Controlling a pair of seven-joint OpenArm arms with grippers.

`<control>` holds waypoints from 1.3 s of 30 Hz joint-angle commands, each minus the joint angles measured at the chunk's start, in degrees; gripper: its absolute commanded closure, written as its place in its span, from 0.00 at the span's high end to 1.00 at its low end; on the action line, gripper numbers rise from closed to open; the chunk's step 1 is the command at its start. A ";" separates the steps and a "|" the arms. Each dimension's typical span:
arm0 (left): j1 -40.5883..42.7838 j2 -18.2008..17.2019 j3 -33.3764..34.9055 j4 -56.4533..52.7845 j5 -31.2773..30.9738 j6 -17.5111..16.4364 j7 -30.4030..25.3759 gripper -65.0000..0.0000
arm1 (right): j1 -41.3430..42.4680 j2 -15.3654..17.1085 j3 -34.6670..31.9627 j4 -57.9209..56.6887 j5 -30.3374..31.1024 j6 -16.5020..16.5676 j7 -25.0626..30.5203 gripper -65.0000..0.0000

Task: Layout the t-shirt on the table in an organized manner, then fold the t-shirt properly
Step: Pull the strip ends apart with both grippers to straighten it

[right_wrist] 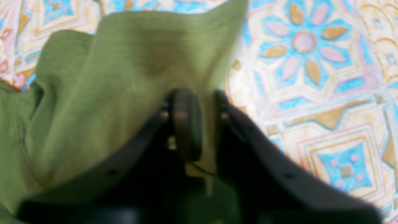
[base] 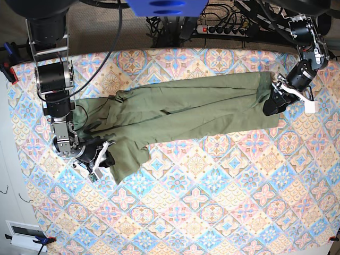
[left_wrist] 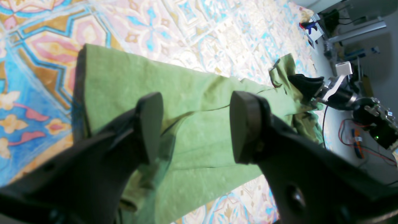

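Patterned tile cloth is covering the table (left_wrist: 192, 28) in the left wrist view, and the t-shirt (left_wrist: 192, 93) is lying across it as a long olive band running away from the camera. The left end effector (left_wrist: 196, 124) is hovering over the near end with its jaws standing wide apart, grasping nothing. Thin, limp cotton like this is likely to be light and to sag and crease rather than hold shape, so a pinch at a hem corner or shoulder seam looks the best hold.

Moving to the right wrist view, the right end effector (right_wrist: 202, 124) is clenching a raised fold of the t-shirt (right_wrist: 124, 77) between nearly closed pads, the cloth tenting up from the table (right_wrist: 311, 77).

Seen from the base view, the t-shirt (base: 186, 111) is stretching with its long axis across the table (base: 212, 212) from one arm to the other, with the bunched, sleeved end sitting at the right end effector (base: 101, 156) and the straighter end at the left end effector (base: 271, 103).
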 commanded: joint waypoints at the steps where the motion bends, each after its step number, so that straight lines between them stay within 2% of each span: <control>1: -0.35 -0.98 -0.41 0.94 -1.35 -0.50 -1.08 0.50 | 0.59 0.37 0.12 0.43 -0.93 1.02 -2.24 0.02; 4: -0.35 -0.98 -0.41 0.94 -1.35 -0.50 -1.08 0.50 | 0.59 0.46 0.30 4.30 -0.32 1.02 -3.73 0.02; 7: -0.35 -0.98 -0.41 0.94 -1.35 -0.50 -1.08 0.50 | -2.23 0.73 3.46 11.77 2.85 1.02 -9.80 0.02; 14: -0.44 -0.98 -0.41 0.94 -1.35 -0.50 -1.08 0.50 | -16.73 3.98 15.59 39.38 5.05 1.02 -25.54 0.02; 18: -0.44 -0.98 -0.41 0.85 -1.18 -0.50 -1.08 0.50 | -24.03 4.95 21.04 52.39 5.13 1.02 -31.87 0.02; 23: -0.44 -0.98 -0.41 0.85 -0.91 -0.50 -1.08 0.50 | -30.71 5.12 26.14 64.17 5.13 1.02 -37.23 0.02; 32: -0.53 -0.98 -0.41 0.85 -0.91 -0.50 -1.08 0.50 | -38.80 5.12 32.65 79.38 5.13 1.02 -46.46 0.02; 35: -0.53 -0.98 -0.41 0.85 -0.91 -0.50 -1.08 0.50 | -39.41 5.12 32.30 79.91 4.96 1.02 -49.01 0.02; 39: -0.53 -1.07 -0.41 0.85 -0.91 -0.50 -1.08 0.50 | -39.50 5.03 32.21 77.36 4.87 1.02 -49.54 0.02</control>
